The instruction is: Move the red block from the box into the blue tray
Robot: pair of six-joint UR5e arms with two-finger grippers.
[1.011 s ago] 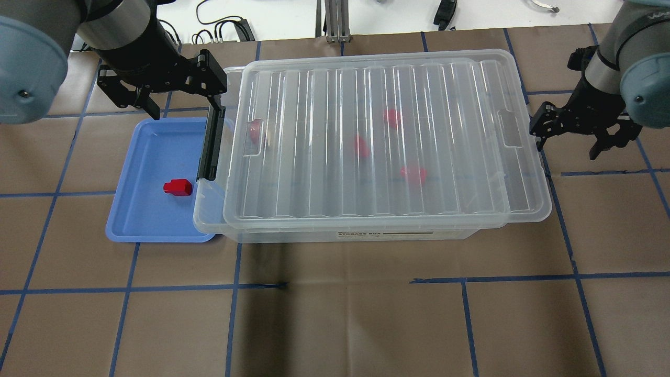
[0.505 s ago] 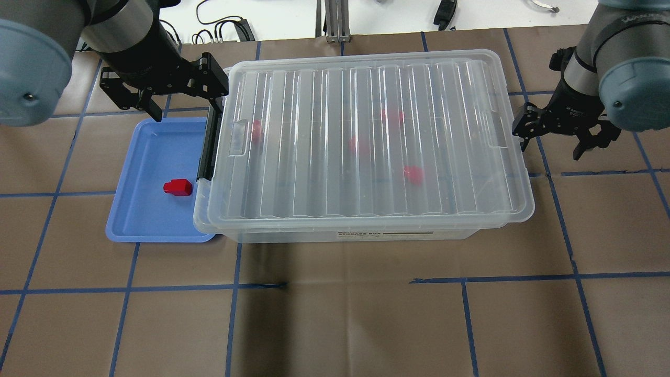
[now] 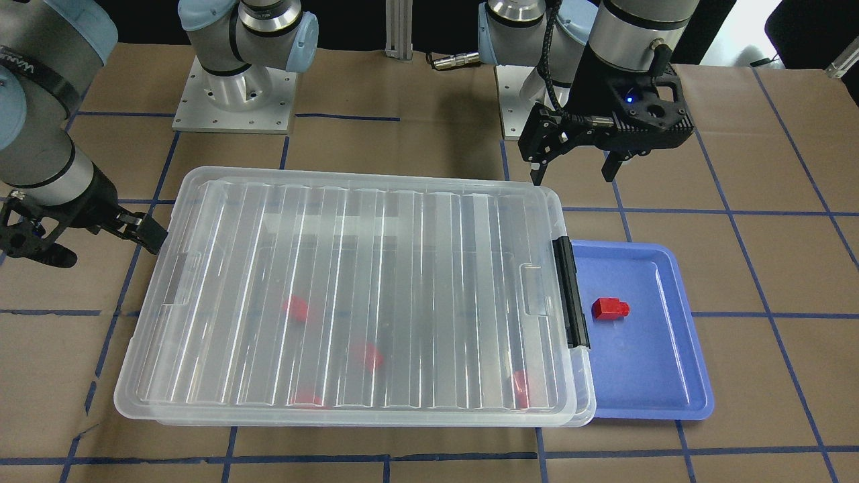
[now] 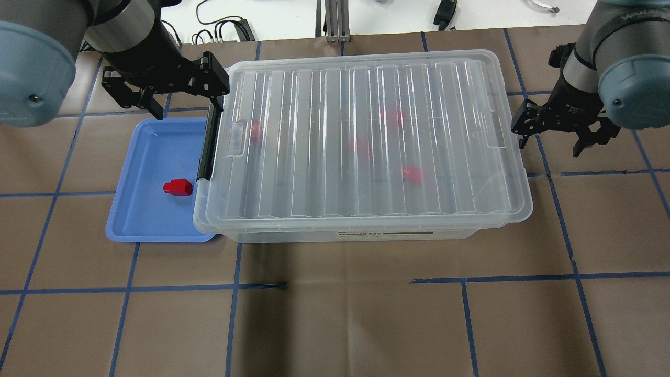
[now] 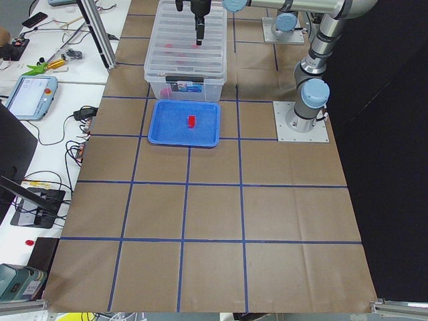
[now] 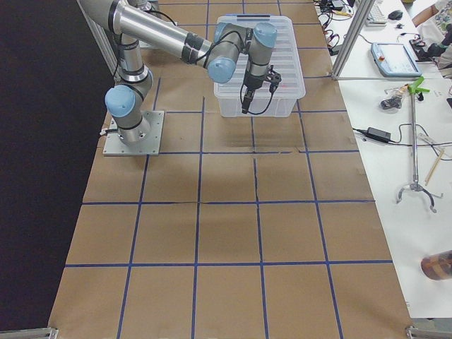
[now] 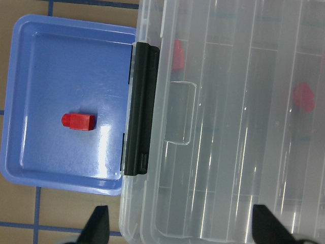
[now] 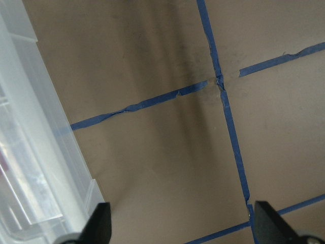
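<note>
Block (image 4: 178, 187) is laid in the tray (image 4: 141, 152), just beside the lidded box (image 4: 366, 141), so the task is judged done. Left gripper (image 4: 184, 100) and right gripper (image 4: 550, 142) are held wide and empty at the box's ends, probably for clearance.

Robotics lab w/ taped-grid table (image 5: 214, 214), teach pendant (image 5: 30, 95).

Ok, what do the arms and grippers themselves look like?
Both arms are silver-grey tubes with pale blue joint caps. The left gripper and right gripper are black, angular, two-fingered. A black cable runs along the left arm, and a small blue light glows on the left gripper.
</note>
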